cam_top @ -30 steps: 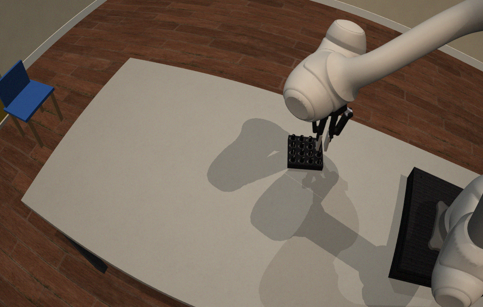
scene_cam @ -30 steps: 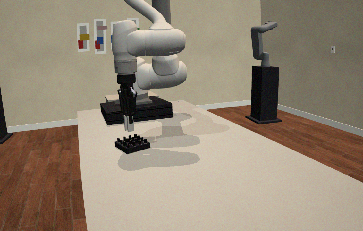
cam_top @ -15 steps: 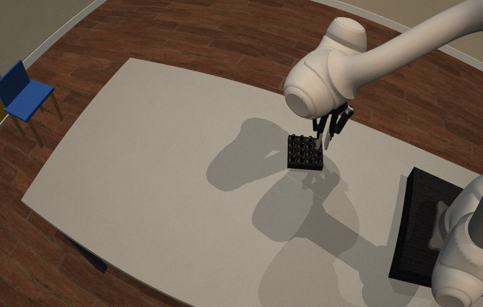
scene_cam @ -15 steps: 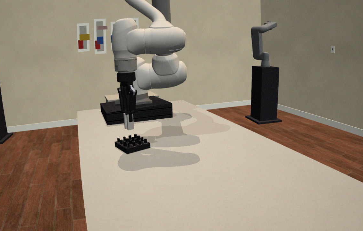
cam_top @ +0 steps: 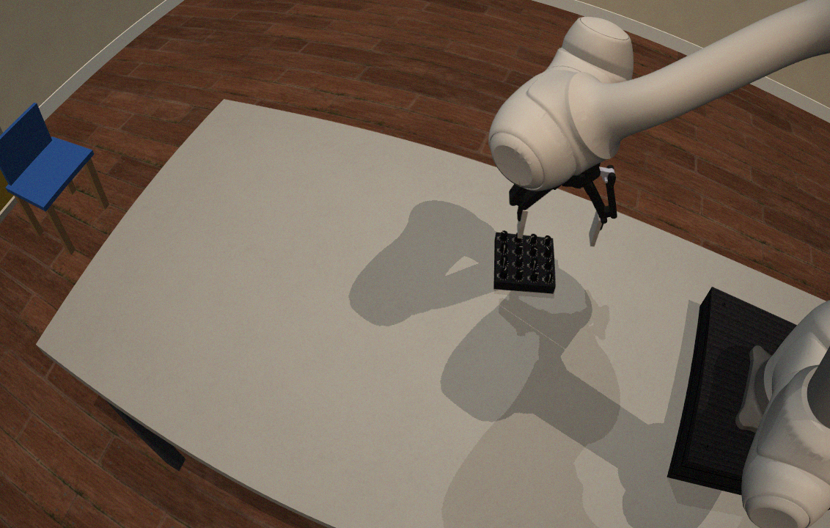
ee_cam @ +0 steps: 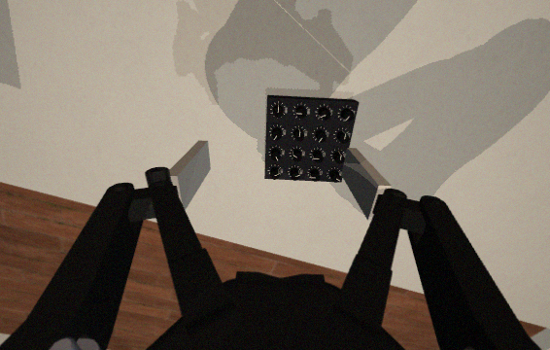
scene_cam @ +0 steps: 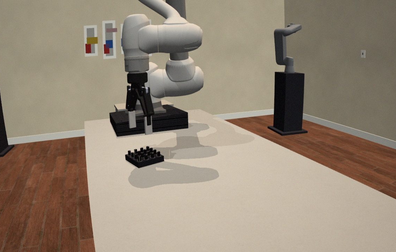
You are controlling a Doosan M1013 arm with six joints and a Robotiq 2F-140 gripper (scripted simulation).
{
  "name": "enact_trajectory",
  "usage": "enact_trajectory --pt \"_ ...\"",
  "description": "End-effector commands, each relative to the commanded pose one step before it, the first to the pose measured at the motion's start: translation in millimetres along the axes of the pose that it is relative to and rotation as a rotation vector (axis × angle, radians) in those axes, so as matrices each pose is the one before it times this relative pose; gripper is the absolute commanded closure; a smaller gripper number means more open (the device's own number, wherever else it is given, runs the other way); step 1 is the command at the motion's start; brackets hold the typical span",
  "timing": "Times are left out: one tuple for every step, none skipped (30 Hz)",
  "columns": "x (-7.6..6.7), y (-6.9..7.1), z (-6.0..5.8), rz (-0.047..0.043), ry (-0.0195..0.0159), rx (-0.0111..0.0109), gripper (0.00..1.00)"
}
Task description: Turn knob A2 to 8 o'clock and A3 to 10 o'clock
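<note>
- The gripper (scene_cam: 140, 125) hangs well above the knob box (scene_cam: 144, 156), fingers spread wide and holding nothing.
- The knob box stands flat on the table (scene_cam: 224, 194), nearer the end that carries the arm's black base plate (scene_cam: 162, 120) than the far end, and close to one long edge.
- In the wrist view the knob box (ee_cam: 310, 138) shows between the two grey fingertips, touching neither.
- Its sixteen knobs are too small to read.
</note>
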State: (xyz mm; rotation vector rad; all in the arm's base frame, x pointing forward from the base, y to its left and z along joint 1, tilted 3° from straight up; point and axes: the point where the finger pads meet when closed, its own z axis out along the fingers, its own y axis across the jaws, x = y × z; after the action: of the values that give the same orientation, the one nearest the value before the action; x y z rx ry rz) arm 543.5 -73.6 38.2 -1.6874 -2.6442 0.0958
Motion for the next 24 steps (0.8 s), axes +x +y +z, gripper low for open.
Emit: enact_trajectory --pt "0.01 -0.02 -6.46 -0.00008 0.00003 -0.0001 0.0" --pt "0.0 0.0 -5.58 0.0 0.0 0.0 0.0" --pt "0.0 0.0 -5.88 0.0 0.0 0.0 0.0" --pt "0.0 0.0 -6.09 0.0 0.0 0.0 0.0" --pt "0.0 0.0 -6.2 0.0 0.0 0.0 0.0" --pt "0.0 0.0 -6.19 0.0 0.0 0.0 0.0" --pt "0.0 0.0 -6.08 0.0 0.0 0.0 0.0" --pt "0.0 0.0 -5.86 0.0 0.0 0.0 0.0" --pt "0.0 0.0 -5.52 0.0 0.0 0.0 0.0" --pt "0.0 0.0 -5.08 0.0 0.0 0.0 0.0" --pt "0.0 0.0 -4.53 0.0 0.0 0.0 0.0" --pt "0.0 0.0 -3.89 0.0 0.0 0.0 0.0" --pt "0.0 0.0 -3.19 0.0 0.0 0.0 0.0" --pt "0.0 0.0 -2.49 0.0 0.0 0.0 0.0" --pt "0.0 0.0 -1.81 0.0 0.0 0.0 0.0" --pt "0.0 0.0 0.0 0.0 0.0 0.0 0.0" --pt "0.0 0.0 0.0 0.0 0.0 0.0 0.0" --pt "0.0 0.0 -1.18 0.0 0.0 0.0 0.0" --pt "0.0 0.0 -0.65 0.0 0.0 0.0 0.0" --pt "0.0 0.0 -0.26 0.0 0.0 0.0 0.0" --pt "0.0 0.0 -0.04 0.0 0.0 0.0 0.0" --pt "0.0 0.0 0.0 0.0 0.0 0.0 0.0" --pt "0.0 0.0 0.0 0.0 0.0 0.0 0.0" --pt "0.0 0.0 0.0 0.0 0.0 0.0 0.0"
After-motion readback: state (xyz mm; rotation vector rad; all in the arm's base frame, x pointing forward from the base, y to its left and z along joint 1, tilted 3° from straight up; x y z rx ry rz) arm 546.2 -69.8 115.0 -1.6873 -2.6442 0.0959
